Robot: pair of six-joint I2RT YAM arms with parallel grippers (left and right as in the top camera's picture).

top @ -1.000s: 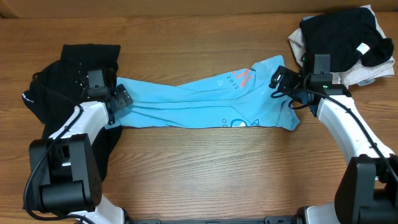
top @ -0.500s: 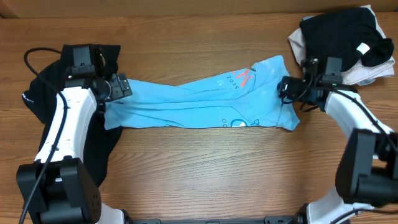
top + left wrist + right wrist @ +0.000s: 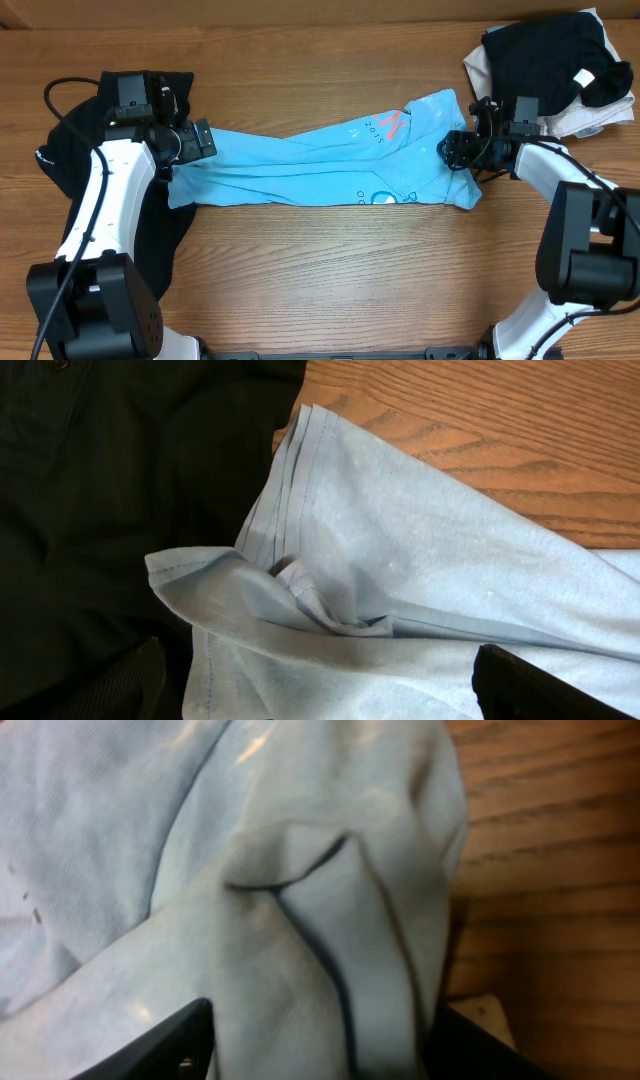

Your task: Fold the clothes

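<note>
Fabric of the T-shirt (image 3: 300, 170) now sits inside the narrowing right hand (image 3: 452, 151), clench unconfirmed, with the left hand (image 3: 197, 142) released at the far hem; lifting looks next.

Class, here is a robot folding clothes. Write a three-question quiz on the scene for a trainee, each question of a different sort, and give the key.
1. True or false: the left gripper is shut on the shirt.
2. The pile beyond the right gripper is mostly: A black, B green, C yellow?
3. Fill in: the shirt's left end lies over a ___ garment.

Key: 1 false, its fingers stand wide apart above the cloth; 2 A; 3 black.
</note>
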